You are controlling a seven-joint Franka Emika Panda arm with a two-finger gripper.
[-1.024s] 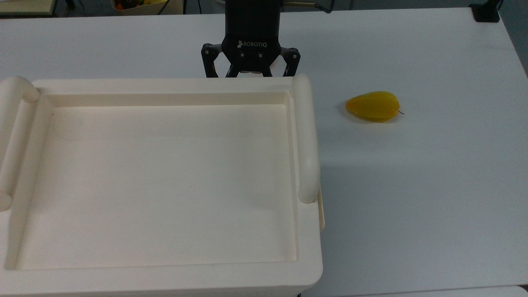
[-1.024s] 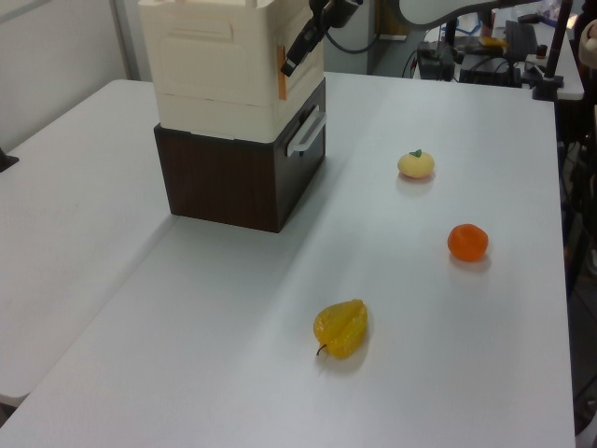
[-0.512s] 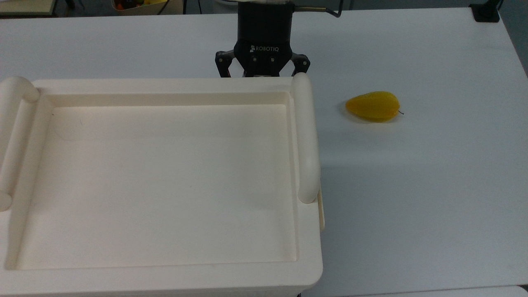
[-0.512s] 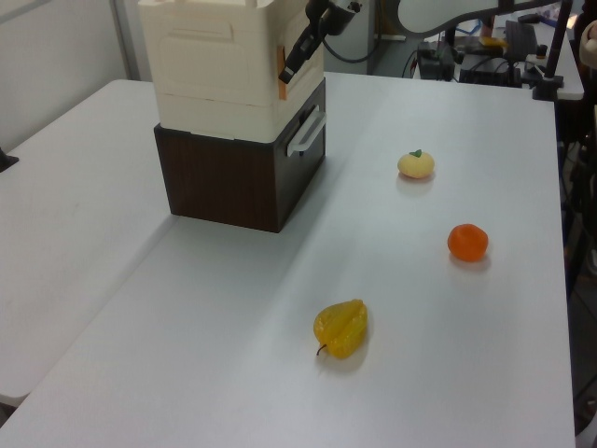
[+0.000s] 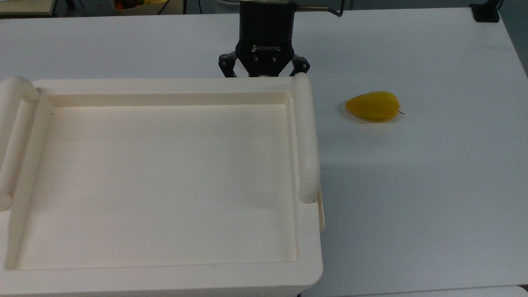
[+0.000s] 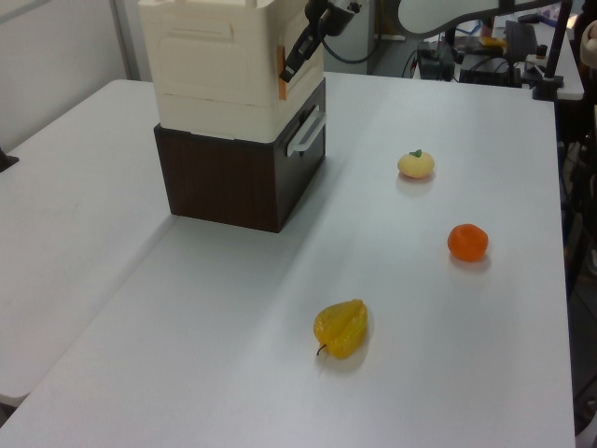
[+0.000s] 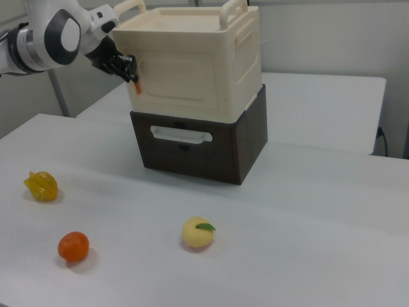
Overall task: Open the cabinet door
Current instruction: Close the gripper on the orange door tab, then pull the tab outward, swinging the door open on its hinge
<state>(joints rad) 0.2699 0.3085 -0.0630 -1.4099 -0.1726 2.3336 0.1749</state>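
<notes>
Top view: gripper (image 5: 264,74) sits at the cabinet (image 5: 165,276) top's far edge; whether its fingers are spread, I cannot tell. Left view: gripper (image 6: 290,71) meets an orange tab (image 6: 281,61) at the door-face corner. Right view: cabinet door (image 7: 177,77) still shut, extending toward the right view's right from the gripper (image 7: 131,73), long axis horizontal.
</notes>
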